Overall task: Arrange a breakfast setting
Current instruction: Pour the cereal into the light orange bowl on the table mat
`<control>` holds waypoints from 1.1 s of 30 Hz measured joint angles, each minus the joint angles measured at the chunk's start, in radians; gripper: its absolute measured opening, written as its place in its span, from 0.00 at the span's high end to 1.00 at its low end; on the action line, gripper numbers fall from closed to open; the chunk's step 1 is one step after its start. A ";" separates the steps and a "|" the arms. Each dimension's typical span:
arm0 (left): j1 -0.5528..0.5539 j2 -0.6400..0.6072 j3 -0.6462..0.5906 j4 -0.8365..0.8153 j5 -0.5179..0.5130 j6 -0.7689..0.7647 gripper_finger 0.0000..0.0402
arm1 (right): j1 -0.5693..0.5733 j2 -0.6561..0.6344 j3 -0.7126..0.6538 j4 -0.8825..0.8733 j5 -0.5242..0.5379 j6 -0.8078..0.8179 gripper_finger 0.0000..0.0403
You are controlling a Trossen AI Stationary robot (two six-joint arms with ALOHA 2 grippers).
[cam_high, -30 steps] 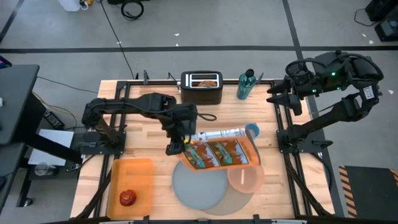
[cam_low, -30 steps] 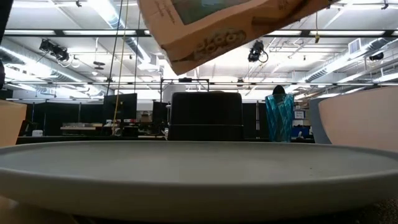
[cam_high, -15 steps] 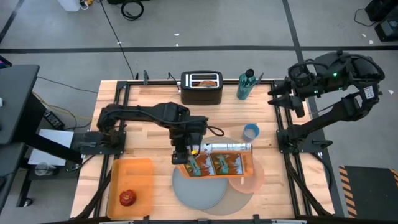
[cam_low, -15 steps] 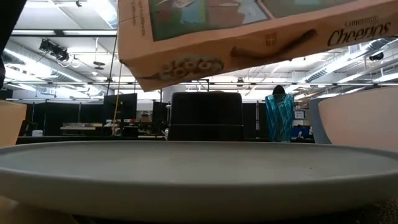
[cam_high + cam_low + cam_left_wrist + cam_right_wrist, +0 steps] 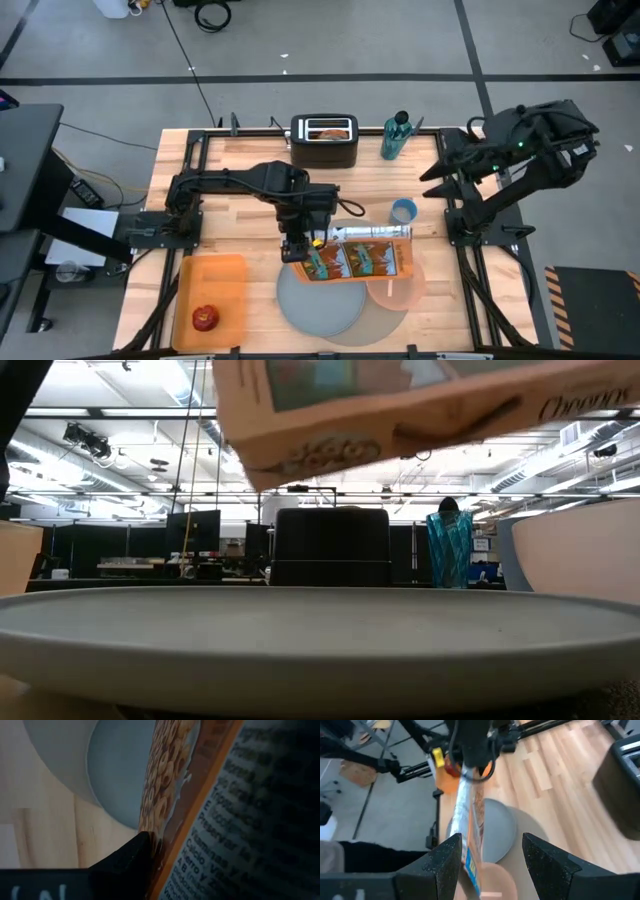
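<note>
Wooden tabletop (image 5: 240,190), seen from above, with the grey-blue plate (image 5: 318,303) as landmark. My left gripper (image 5: 297,243) is clenched on the edge of a cereal box (image 5: 360,259), which hangs tilted in the air over the plate's far rim and over the translucent pink bowl (image 5: 398,286) just right of the plate. Plate and bowl rest on the large round grey mat (image 5: 385,322). The small blue cup (image 5: 403,211) stands beyond the bowl, apart from it. To the plate's left, an orange tray (image 5: 226,275) carries the red apple (image 5: 205,318). A toaster (image 5: 324,140) and a teal bottle (image 5: 394,135) stand well beyond the plate, at the table's far edge. My right gripper (image 5: 490,855) moves high over the table's right side, fingers spread and holding nothing.
</note>
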 joint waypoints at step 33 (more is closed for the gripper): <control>0.010 -0.003 0.029 0.002 -0.094 0.037 0.57 | 0.316 -0.115 -0.597 0.232 0.203 0.293 0.47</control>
